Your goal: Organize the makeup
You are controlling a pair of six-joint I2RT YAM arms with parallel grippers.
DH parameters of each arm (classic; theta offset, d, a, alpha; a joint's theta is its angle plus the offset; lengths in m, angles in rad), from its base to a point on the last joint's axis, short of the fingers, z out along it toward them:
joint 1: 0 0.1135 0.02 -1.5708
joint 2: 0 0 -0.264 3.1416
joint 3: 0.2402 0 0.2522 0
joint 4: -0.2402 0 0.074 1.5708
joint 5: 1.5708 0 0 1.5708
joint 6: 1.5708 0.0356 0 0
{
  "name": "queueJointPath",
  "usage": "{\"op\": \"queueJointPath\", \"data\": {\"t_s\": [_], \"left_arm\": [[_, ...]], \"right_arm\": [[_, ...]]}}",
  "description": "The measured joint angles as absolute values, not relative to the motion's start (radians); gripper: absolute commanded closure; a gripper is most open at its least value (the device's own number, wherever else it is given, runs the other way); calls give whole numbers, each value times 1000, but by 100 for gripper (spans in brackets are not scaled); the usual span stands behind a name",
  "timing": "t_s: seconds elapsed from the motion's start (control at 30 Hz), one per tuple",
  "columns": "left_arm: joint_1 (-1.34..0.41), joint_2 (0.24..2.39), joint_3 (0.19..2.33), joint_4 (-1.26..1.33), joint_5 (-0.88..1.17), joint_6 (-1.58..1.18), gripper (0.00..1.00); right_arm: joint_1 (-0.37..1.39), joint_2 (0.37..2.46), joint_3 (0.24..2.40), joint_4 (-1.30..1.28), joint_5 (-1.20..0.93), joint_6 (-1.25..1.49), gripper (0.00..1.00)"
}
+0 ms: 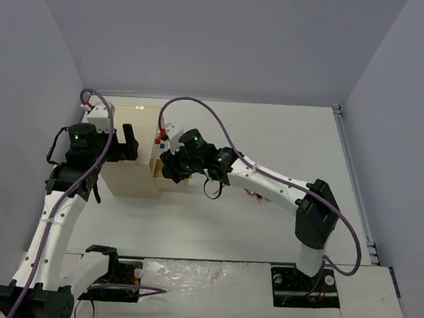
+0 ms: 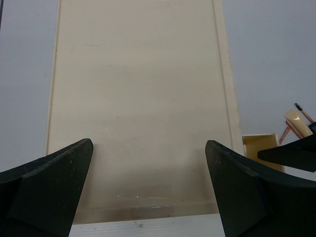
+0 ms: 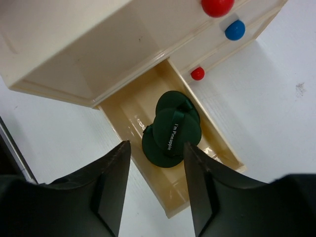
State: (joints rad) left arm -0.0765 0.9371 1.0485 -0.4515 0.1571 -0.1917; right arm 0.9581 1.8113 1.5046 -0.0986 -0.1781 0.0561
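Three dark green round compacts (image 3: 174, 129) lie overlapping in the open bottom drawer (image 3: 129, 112) of the cream box (image 3: 74, 44). My right gripper (image 3: 156, 145) hangs open and empty just above them, one finger on each side; in the top view it (image 1: 173, 165) is at the box's right front. My left gripper (image 2: 149, 148) is open and empty over the box's flat top (image 2: 138, 89); in the top view it (image 1: 130, 145) is above the box (image 1: 132, 170). A beige rounded piece (image 2: 297, 123) and thin pink pencils (image 2: 307, 116) lie on the table right of the drawer (image 2: 260, 147). Palettes and white card are out of view.
The box front has a big red knob (image 3: 217, 6), a blue knob (image 3: 235, 30) and a small red knob (image 3: 197, 73). The right arm (image 1: 268, 184) spans the table's middle and covers most of the loose items. Grey walls enclose the white table (image 1: 285, 135).
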Motion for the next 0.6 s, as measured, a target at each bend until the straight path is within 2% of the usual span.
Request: {"op": "queueJointPath", "data": {"t_s": [0.17,0.33,0.47,0.6], "left_arm": [[-76,937,1048,-451,157,-192,3],[-76,937,1048,-451,158,-192,3],[-76,937,1048,-451,159,-192,3],[-76,937,1048,-452,160,-192,3]], "right_arm": [[958,1791,1504,-94,-127,57,36],[933,1641,1368,-80,13,92,30],[793,1442,1192,-99,87,149,23],[652,1321,1053,-108,150,202,22]]}}
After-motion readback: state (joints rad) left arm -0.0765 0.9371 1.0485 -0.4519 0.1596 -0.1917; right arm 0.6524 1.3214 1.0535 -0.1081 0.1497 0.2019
